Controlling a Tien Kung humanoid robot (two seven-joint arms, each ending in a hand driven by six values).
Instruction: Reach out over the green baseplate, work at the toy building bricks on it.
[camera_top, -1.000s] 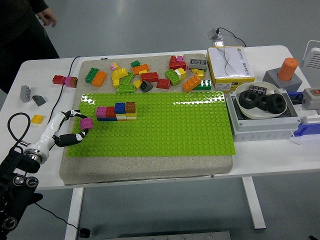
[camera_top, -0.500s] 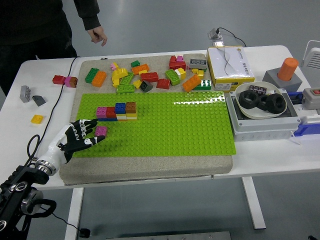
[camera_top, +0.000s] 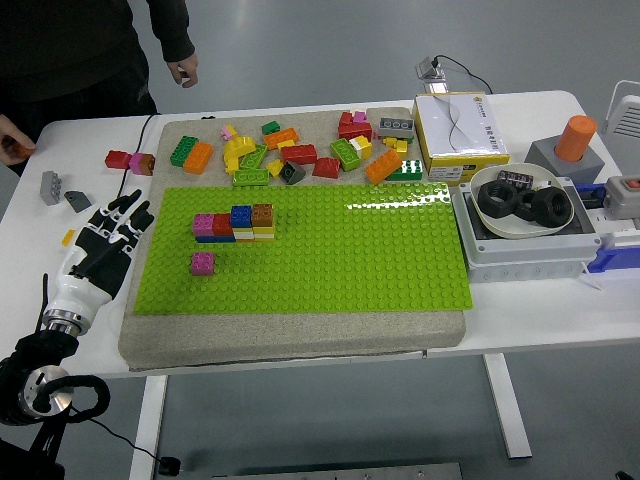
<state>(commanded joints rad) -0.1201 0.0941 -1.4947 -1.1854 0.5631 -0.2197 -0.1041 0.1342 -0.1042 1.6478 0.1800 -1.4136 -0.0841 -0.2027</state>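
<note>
The left robot hand, fingers spread and empty, hovers just left of the green studded plastic baseplate; the small pink square brick lies to its right.

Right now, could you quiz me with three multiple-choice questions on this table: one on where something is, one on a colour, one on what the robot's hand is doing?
1. Where is the lone small pink toy brick?
A. on the green studded baseplate
B. in the white bowl
C. in the robot's hand

2. What colour is the cylinder on the grey block at far right?
A. blue
B. orange
C. pink

3. How is the robot's left hand?
A. gripping a brick
B. open, empty
C. flat on the brick row

Answers: 1 A, it sits alone on the plate's studs. 2 B, plainly orange. 3 B, fingers spread left of the plate.
</note>
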